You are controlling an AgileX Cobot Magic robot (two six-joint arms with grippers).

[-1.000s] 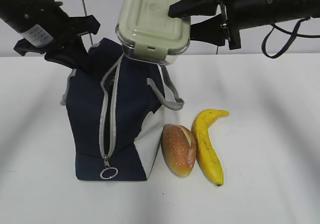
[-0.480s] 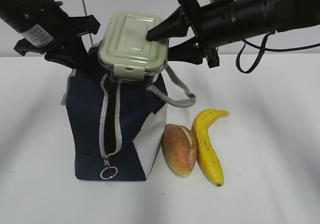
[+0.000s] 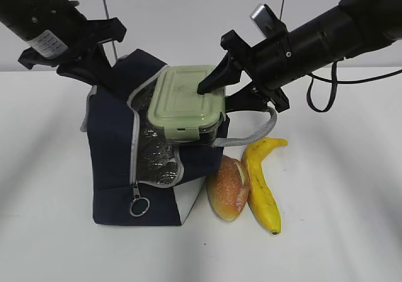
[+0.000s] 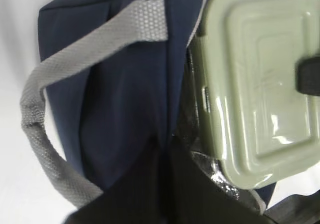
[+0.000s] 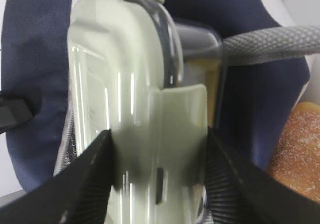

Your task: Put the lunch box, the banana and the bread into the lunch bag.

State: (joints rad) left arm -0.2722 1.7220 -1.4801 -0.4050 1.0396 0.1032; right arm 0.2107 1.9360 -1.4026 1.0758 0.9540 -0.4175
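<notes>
The navy lunch bag (image 3: 113, 169) stands at the left, its mouth open and its silver lining showing. My right gripper (image 3: 217, 92) is shut on the lunch box (image 3: 185, 103), which has a sage-green lid. It holds the box tilted in the bag's mouth, partly inside. In the right wrist view my fingers (image 5: 87, 179) clamp both sides of the lunch box (image 5: 135, 114). My left gripper (image 3: 94, 65) is shut on the bag's top back edge; in the left wrist view it (image 4: 165, 184) pinches the navy fabric (image 4: 120, 99). The bread (image 3: 227, 188) and the banana (image 3: 260, 181) lie on the table right of the bag.
The bag's grey webbing handle (image 3: 251, 137) hangs over its right side, just above the bread. The zipper ring pull (image 3: 139, 206) hangs low on the bag's front. The table (image 3: 339, 188) is white, with a pale wall behind.
My right gripper has carried the lunch box down and left, from above the bag into its mouth. The bag's mouth has spread open, showing the silver lining. The left gripper has stayed put.
</notes>
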